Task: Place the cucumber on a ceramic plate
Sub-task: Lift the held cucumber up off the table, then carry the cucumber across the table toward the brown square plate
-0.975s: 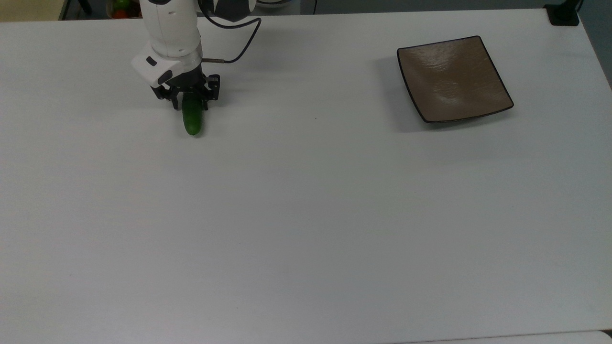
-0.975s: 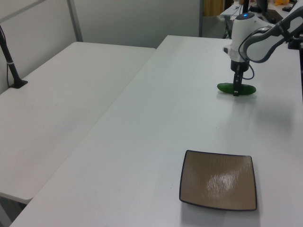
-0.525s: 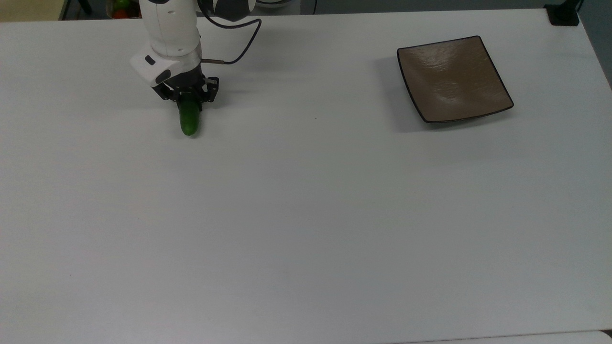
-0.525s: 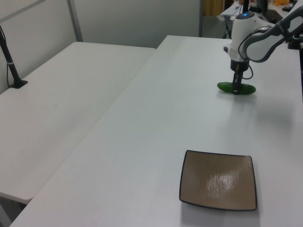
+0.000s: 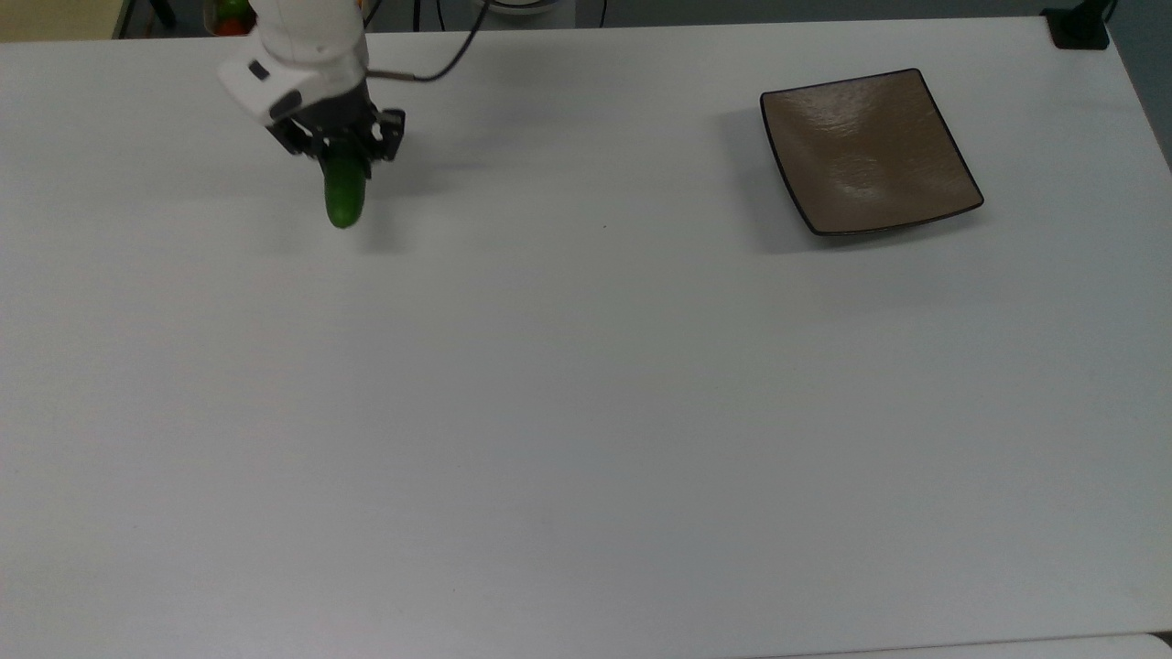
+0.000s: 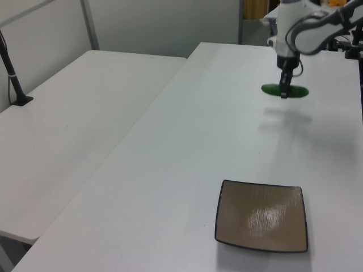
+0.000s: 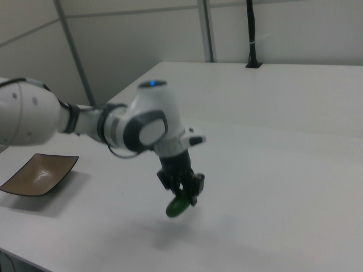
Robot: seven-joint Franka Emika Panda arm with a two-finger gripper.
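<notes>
A small dark green cucumber (image 5: 344,199) hangs level above the white table, clamped near its middle by my gripper (image 5: 345,163), which is shut on it. In the left view the cucumber (image 6: 298,91) floats well clear of its shadow on the table, with the gripper (image 6: 284,90) gripping from above. The right view has the cucumber (image 7: 177,208) under the gripper (image 7: 182,195), raised off the surface. The square brown ceramic plate (image 5: 867,151) lies bare at the top view's right, far from the gripper; it is also the plate (image 6: 262,215) near the left view's bottom and the plate (image 7: 35,173) at the right view's left.
The white table (image 5: 586,412) stretches wide between the cucumber and the plate. A black cable (image 5: 439,64) trails from the arm. A second white table (image 6: 68,119) adjoins at the left view's left, and a black post base (image 5: 1079,27) sits at the top view's upper right corner.
The gripper has lifted the cucumber off the table and carried it slightly toward the top view's upper left; its shadow has separated from it. The plate has not moved.
</notes>
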